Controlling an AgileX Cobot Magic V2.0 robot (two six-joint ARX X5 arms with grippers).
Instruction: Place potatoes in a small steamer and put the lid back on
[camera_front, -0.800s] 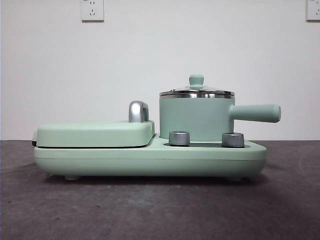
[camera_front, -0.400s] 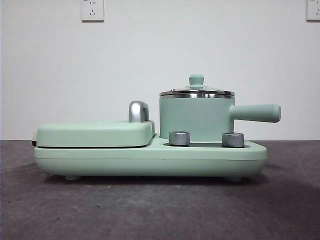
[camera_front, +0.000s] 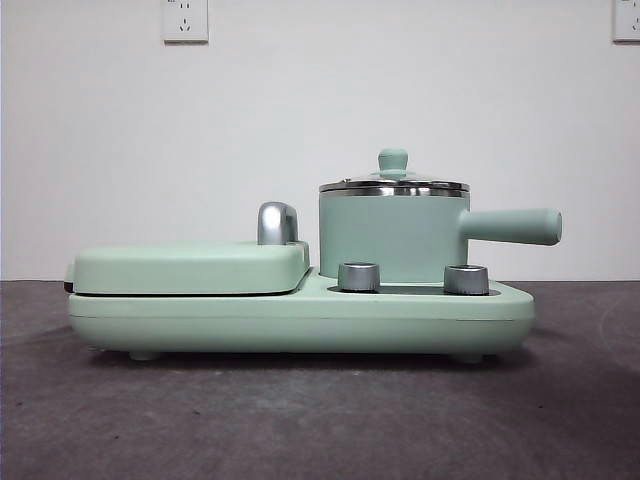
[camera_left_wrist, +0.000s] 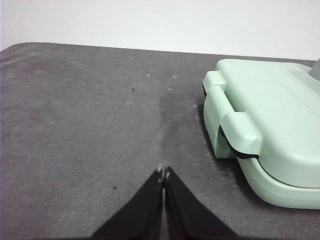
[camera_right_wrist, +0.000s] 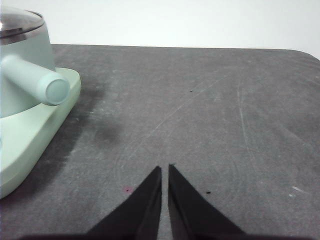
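Observation:
The small steamer (camera_front: 393, 238), a mint-green pot with a chrome rim and a long side handle (camera_front: 512, 226), stands on the right half of the mint-green cooker base (camera_front: 300, 318). The lid (camera_front: 393, 181) with its green knob sits on the pot. The pot's handle (camera_right_wrist: 35, 80) also shows in the right wrist view. No potatoes are in view. My left gripper (camera_left_wrist: 163, 173) is shut over bare table beside the griddle end. My right gripper (camera_right_wrist: 165, 169) is shut over bare table, off the steamer's handle side. Neither arm shows in the front view.
A flat mint-green griddle cover (camera_front: 190, 266) with a chrome handle (camera_front: 276, 223) lies closed on the base's left half; its end latch (camera_left_wrist: 235, 131) shows in the left wrist view. Two chrome knobs (camera_front: 359, 276) sit at the base's front. The table top (camera_right_wrist: 210, 110) is dark grey.

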